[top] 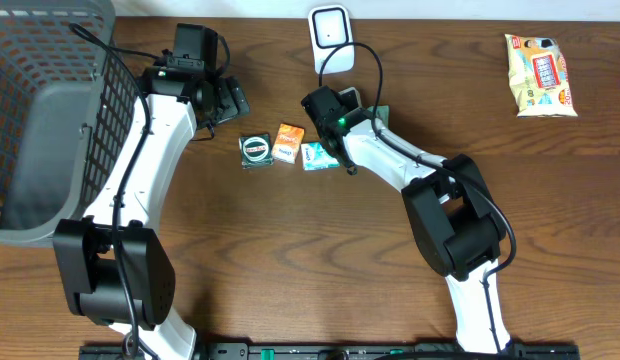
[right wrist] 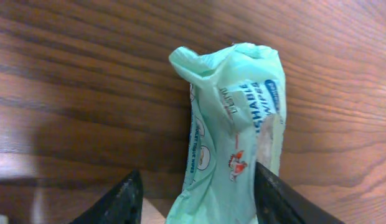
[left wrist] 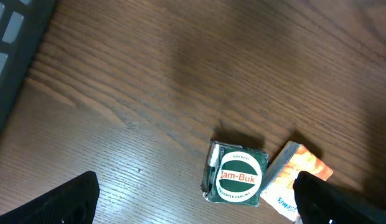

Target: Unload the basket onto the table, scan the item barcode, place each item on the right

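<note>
- The basket (top: 40,120) stands at the left end of the worktop (top: 290,250), well apart from the action. The left end effector (left wrist: 194,186) hangs past it with its fingers spread wide and holding nothing. If that arm sinks, it may knock the tin (left wrist: 240,177) below it.
- The snack bag (top: 538,72) lies far off at the right. We judge it no hazard, unless it is the item meant.
- The scanner (top: 329,30) stands at the far edge, just behind the right arm. A hasty lift may bump it, or show it a face with no barcode.
- The wipes packet (right wrist: 233,112), the thing we take to be scanned, lies flat on the worktop between the fingers of the right end effector (right wrist: 198,174). The fingers are spread to either side; one pad looks to touch its edge and the other stands apart. The film is soft and crumpled, so it may buckle, slip out or crease its barcode, which we cannot see.
- The white-and-teal box (left wrist: 305,165) lies just beside the packet, so a finger may drag it along.
</note>
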Robot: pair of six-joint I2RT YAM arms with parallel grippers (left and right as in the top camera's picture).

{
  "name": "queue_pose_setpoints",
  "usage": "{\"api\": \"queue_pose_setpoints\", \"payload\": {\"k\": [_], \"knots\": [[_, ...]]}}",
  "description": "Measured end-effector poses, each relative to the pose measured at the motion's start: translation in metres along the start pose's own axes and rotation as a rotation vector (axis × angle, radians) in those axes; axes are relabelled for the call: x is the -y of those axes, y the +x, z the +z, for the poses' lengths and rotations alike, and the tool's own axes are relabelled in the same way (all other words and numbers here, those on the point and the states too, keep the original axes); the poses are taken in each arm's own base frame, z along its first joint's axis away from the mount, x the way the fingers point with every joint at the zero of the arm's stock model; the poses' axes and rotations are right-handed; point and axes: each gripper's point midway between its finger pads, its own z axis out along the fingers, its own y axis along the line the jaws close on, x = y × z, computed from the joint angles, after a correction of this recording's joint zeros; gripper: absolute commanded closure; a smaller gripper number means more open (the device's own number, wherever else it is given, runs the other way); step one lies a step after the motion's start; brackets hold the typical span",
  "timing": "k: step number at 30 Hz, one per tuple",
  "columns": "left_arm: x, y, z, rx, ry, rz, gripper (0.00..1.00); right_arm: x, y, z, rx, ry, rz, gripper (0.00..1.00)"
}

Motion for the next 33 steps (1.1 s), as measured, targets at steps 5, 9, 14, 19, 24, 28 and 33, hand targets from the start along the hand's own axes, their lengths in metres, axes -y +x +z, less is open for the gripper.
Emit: {"api": "queue_pose_setpoints", "payload": {"k": [5, 9, 14, 19, 24, 28, 33], "knots": [[0.0, 0.0, 0.0, 0.0, 0.0, 0.0, 0.02, 0.009, 0.0, 0.004, -0.006, 0.021, 0.002, 0.95], [0.0, 0.0, 0.0, 0.0, 0.0, 0.0, 0.02, 0.012, -0.001, 0.008, -0.014, 0.005, 0.022, 0.99], [0.0, 0.0, 0.0, 0.0, 0.0, 0.0, 0.02, 0.016, -0.004, 0.005, -0.034, -0.081, 0.06, 0.99], [0.0, 0.0, 0.0, 0.0, 0.0, 0.0, 0.02, 0.03, -0.017, -0.008, -0.053, -0.368, 0.174, 0.99], [0.0, 0.0, 0.0, 0.0, 0.0, 0.0, 0.02, 0.065, -0.038, -0.038, -0.013, -0.691, 0.313, 0.99], [0.0, 0.0, 0.0, 0.0, 0.0, 0.0, 0.02, 0.079, -0.031, -0.036, -0.035, -0.781, 0.336, 0.79], [0.0, 0.0, 0.0, 0.0, 0.0, 0.0, 0.02, 0.064, -0.029, -0.037, -0.022, -0.714, 0.228, 0.57]]}}
